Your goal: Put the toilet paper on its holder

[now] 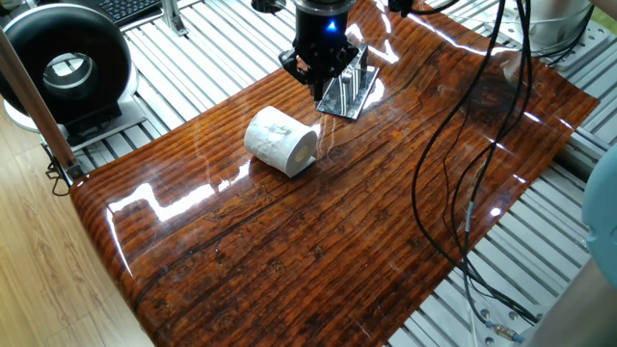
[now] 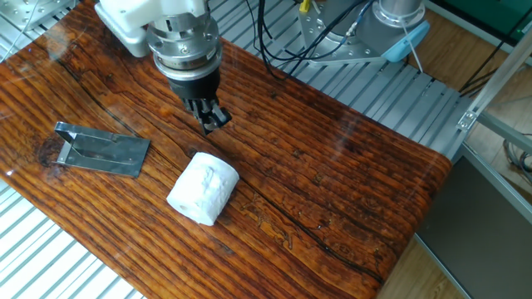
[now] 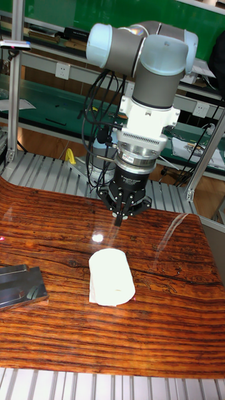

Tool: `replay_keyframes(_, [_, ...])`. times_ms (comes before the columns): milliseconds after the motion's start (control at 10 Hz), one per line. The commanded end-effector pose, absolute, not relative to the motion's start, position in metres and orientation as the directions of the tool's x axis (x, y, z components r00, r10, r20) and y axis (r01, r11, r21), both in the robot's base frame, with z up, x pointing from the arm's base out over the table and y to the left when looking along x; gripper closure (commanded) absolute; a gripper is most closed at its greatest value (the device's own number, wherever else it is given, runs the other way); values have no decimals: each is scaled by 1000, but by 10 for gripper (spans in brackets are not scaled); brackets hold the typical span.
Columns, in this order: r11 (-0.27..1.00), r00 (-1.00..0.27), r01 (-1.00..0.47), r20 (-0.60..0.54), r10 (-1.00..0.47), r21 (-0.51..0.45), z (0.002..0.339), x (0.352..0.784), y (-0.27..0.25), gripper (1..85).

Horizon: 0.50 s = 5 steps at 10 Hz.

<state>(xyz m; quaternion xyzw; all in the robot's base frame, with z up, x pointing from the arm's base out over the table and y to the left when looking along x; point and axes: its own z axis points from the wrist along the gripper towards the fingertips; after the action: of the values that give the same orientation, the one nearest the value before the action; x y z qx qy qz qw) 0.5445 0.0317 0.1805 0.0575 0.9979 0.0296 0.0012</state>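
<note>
Your toilet paper [image 1: 281, 141] is lying on its side near the middle of the worktop [image 1: 337, 222], a white roll with its hollow end facing the lower right in one fixed view. From the other fixed view it [image 2: 204, 188] is showing as a soft, slightly squashed cylinder, and in the tall fixed view it [image 3: 111, 277] is sitting free on the wood with nothing touching it.

Your end effector [image 1: 316, 87] is hovering above the worktop just beyond the roll, between the roll and the holder [image 1: 349, 90] in one fixed view. Its two dark fingers are looking pressed together into a narrow tip, with nothing gripped between them. In the other fixed view the end effector [image 2: 214, 119] is hanging clear of the roll, up and a little to the left of it. The tall fixed view is giving you the same: end effector [image 3: 120, 217] pointing straight down, fingers drawn in, apart from the paper below.

The holder [image 2: 101, 149] is lying as a shiny metal plate with thin bars, to the left of the roll in the other fixed view and apart from it. The tall view is catching a large part of it at the left border.

Off the worktop, a big black ring-shaped device [image 1: 66, 66] is standing at the upper left, and black cables [image 1: 463, 164] are draping across the right side.
</note>
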Motion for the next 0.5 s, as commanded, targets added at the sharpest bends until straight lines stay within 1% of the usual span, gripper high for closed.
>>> replay_keyframes(0, [997, -1000, -13, 4, -13, 82, 183, 541, 35, 393])
replay_keyframes(100, [995, -999, -31, 5, -32, 93, 183, 540, 38, 343])
replay_keyframes(400, [991, -995, -100, 0, -101, 89, 183, 540, 36, 257])
